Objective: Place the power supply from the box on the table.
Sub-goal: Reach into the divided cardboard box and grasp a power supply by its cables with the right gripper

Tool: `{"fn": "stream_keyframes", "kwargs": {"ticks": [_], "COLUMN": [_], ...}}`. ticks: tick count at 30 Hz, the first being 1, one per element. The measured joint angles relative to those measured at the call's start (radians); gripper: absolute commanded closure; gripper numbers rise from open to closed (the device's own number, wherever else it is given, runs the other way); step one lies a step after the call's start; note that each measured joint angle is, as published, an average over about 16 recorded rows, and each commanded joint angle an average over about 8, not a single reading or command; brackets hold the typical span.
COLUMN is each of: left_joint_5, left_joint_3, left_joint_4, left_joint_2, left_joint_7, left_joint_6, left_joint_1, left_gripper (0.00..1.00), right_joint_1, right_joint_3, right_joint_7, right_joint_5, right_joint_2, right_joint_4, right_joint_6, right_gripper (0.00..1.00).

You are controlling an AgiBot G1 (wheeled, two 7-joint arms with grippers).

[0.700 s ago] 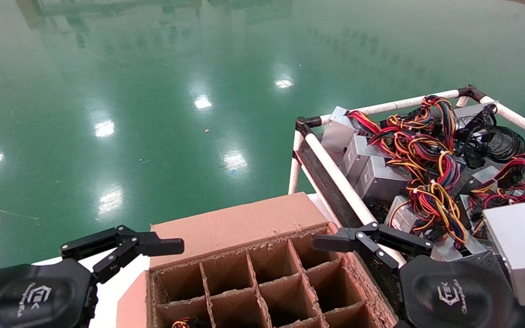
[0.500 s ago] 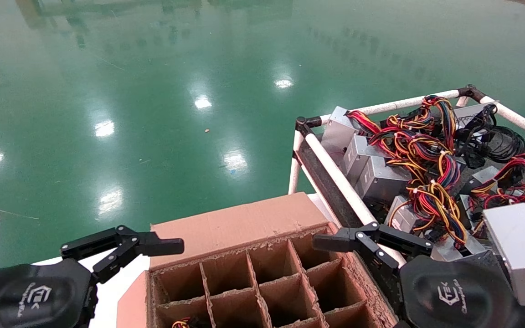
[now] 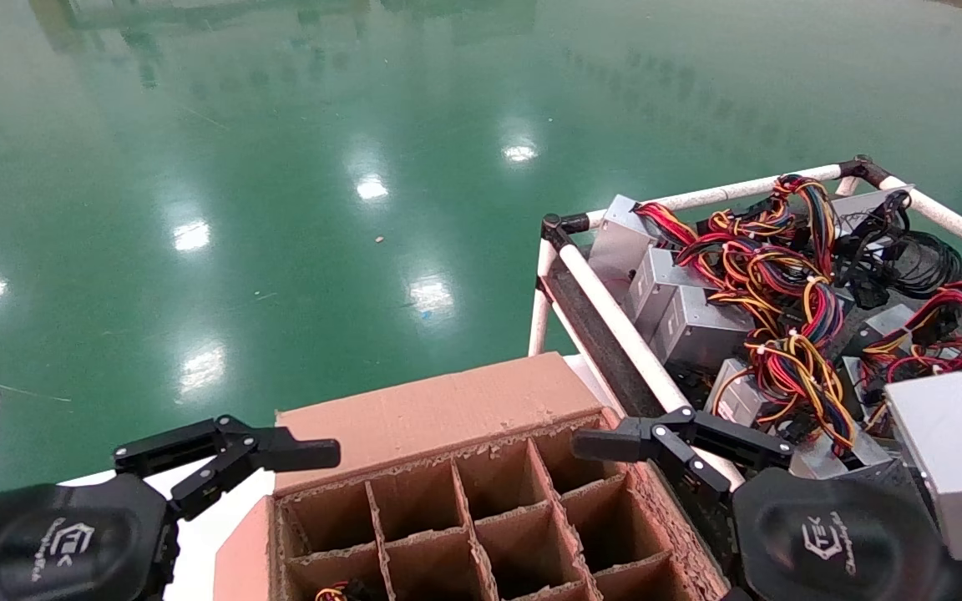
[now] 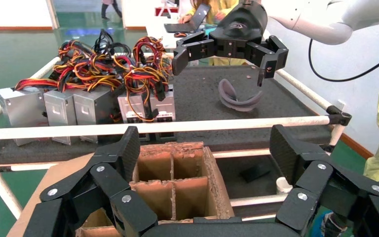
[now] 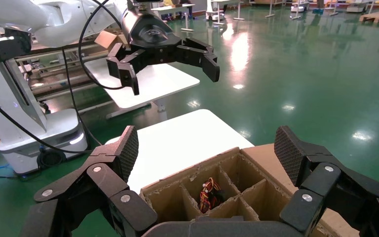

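Step in hand: pre-grasp.
- Left gripper [image 3: 281, 467], jaws wide, empty, at the box's [image 3: 439, 409] left edge.
- Right gripper [image 3: 640, 459], likewise, at its right edge.
- Power supply [image 5: 208, 193]: in a near-left cell (only wires show).
- Next, probably: descend, grip, carry to table [image 3: 615, 334].

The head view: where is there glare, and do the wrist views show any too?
Head view: bright white lamp reflections dot the glossy green floor; the box shows no glare. Right wrist view: the same floor shines with bright patches beyond the left gripper. Left wrist view: no strong glare; the dark table looks matt under the right gripper.
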Motion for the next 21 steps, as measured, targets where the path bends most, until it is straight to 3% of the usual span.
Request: {"fn": "stream_keyframes", "kwargs": {"ticks": [21], "left_joint_5": [0.0], "left_joint_3": [0.0], "left_joint_4": [0.0], "left_joint_2": [0.0], "left_joint_7": [0.0], "left_joint_6": [0.0], "left_joint_1": [0.0], "left_gripper": [1.0], "right_joint_1": [0.0], "right_joint_3": [0.0], "right_joint_7": [0.0], "right_joint_5": [0.0], "right_joint_2": [0.0], "right_joint_4": [0.0], "right_joint_6": [0.0], "right_gripper": [0.0]}}
